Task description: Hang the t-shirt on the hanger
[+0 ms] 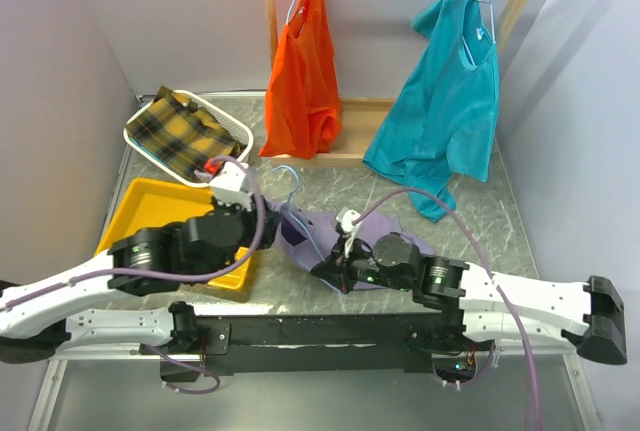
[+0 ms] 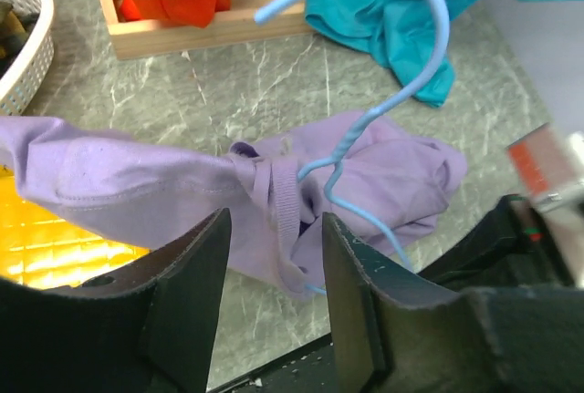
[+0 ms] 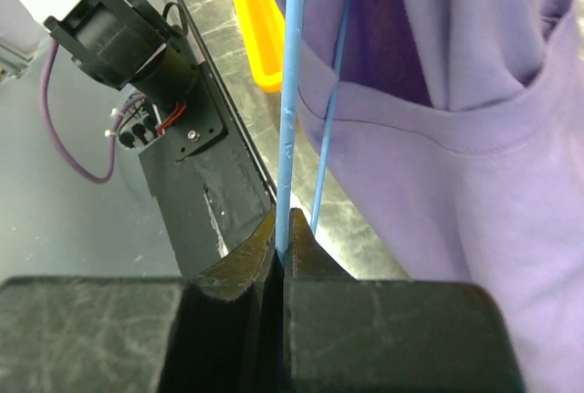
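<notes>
The lavender t-shirt lies bunched on the marble table between my two arms. The light blue wire hanger is threaded into it, its hook poking up out of the collar. My right gripper is shut on the hanger's wire, low beside the t-shirt. My left gripper stands open just in front of the t-shirt. The collar band hangs in the gap, and neither finger touches it. In the top view the left gripper is at the cloth's left end and the right gripper at its near edge.
A wooden rack at the back holds an orange garment and a teal t-shirt on hangers. A white basket with plaid cloth sits at back left. A yellow tray lies under my left arm.
</notes>
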Controlling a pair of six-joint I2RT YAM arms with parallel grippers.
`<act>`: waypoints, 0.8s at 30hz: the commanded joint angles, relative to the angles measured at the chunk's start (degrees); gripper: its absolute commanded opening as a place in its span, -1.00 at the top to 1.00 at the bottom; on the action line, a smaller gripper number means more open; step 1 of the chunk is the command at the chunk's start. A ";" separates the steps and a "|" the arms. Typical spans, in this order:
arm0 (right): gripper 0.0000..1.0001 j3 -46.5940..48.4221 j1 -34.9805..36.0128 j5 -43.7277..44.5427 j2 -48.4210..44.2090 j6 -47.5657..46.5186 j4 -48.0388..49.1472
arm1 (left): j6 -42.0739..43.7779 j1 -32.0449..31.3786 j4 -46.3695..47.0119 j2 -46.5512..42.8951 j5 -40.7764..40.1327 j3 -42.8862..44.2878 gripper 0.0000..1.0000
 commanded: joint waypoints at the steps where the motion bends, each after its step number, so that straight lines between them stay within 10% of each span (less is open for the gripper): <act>1: 1.00 1.39 1.93 4.70 2.64 -2.61 12.20 | 5.01 -0.36 6.79 -4.42 3.15 -1.39 -0.01; 9: 1.00 2.80 2.11 3.56 5.37 -3.40 12.21 | 12.74 -0.36 15.78 -6.01 8.44 -5.17 -0.17; 24: 1.00 2.28 3.08 4.18 5.19 -3.58 11.15 | 17.15 -0.27 21.06 5.16 -9.04 -4.20 -0.16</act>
